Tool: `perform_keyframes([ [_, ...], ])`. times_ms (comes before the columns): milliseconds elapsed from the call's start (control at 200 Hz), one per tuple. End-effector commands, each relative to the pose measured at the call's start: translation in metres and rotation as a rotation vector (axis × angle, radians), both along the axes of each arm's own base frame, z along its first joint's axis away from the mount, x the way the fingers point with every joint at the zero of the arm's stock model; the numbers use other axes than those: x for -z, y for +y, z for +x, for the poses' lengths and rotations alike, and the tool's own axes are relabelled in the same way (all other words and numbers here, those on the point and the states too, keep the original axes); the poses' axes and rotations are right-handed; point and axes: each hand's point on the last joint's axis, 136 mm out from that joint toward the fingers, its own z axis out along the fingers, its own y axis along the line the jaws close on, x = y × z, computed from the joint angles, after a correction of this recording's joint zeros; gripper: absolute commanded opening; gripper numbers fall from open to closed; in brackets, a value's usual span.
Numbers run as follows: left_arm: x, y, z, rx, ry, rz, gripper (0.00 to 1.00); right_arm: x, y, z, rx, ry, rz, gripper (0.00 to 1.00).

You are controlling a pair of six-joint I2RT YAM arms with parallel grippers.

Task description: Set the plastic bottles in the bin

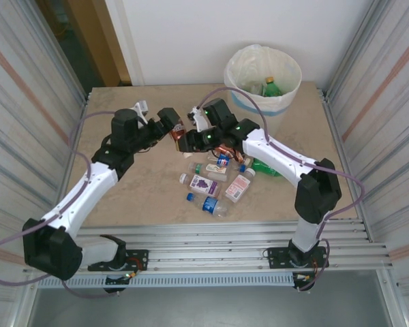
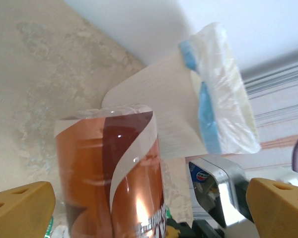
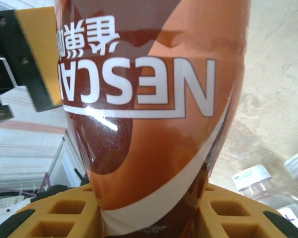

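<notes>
Brown bottle (image 3: 154, 124) (Nescafé) — right gripper (image 3: 149, 215) clamps it.

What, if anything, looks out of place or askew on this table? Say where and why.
The brown bottle hangs in mid-air: the right gripper is clamped on it while the left gripper stands open around it. The loose bottles lie on their sides; no spill shows.

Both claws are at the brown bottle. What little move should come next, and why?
Probably the left claw should back away. Its fingers stand wide of the brown Nescafe bottle, while the right claw pinches it, and the bin is on the right arm's side.
</notes>
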Motion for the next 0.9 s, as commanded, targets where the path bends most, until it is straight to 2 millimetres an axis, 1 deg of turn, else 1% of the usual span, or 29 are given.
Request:
perform_keyframes([
  [0,-0.025,0.014,-0.014,-0.026,-0.097,0.049,0.99,-0.052,-0.023,0.006,0.043,-0.131,0.026,0.16],
  [105,-0.033,0.027,-0.025,-0.061,-0.142,0.095,0.99,-0.073,-0.043,0.013,0.091,-0.179,0.023,0.16],
  [185,-0.036,0.037,-0.033,-0.089,-0.166,0.121,0.99,-0.09,-0.061,0.022,0.143,-0.215,0.014,0.16],
  [341,-0.035,0.047,-0.044,-0.115,-0.199,0.149,0.99,-0.125,-0.106,0.045,0.268,-0.273,0.012,0.16],
  [476,-0.032,0.051,-0.049,-0.119,-0.209,0.163,0.99,-0.146,-0.148,0.068,0.384,-0.29,0.002,0.17],
  [571,-0.03,0.052,-0.051,-0.12,-0.207,0.168,0.99,-0.155,-0.173,0.084,0.451,-0.3,0.0,0.17],
  [616,-0.03,0.052,-0.051,-0.119,-0.207,0.171,0.99,-0.152,-0.183,0.091,0.476,-0.29,-0.005,0.17],
  [621,-0.03,0.052,-0.051,-0.119,-0.207,0.172,0.99,-0.159,-0.184,0.091,0.48,-0.302,0.003,0.17],
  [631,-0.03,0.052,-0.051,-0.118,-0.207,0.172,0.99,-0.165,-0.187,0.092,0.486,-0.313,0.009,0.17],
  [681,-0.028,0.052,-0.051,-0.117,-0.202,0.174,0.99,-0.169,-0.198,0.099,0.511,-0.314,0.013,0.17],
  [802,-0.024,0.051,-0.051,-0.116,-0.193,0.179,0.99,-0.169,-0.217,0.117,0.552,-0.292,0.012,0.17],
  [897,-0.021,0.051,-0.05,-0.116,-0.186,0.179,0.99,-0.167,-0.228,0.13,0.572,-0.282,0.013,0.17],
])
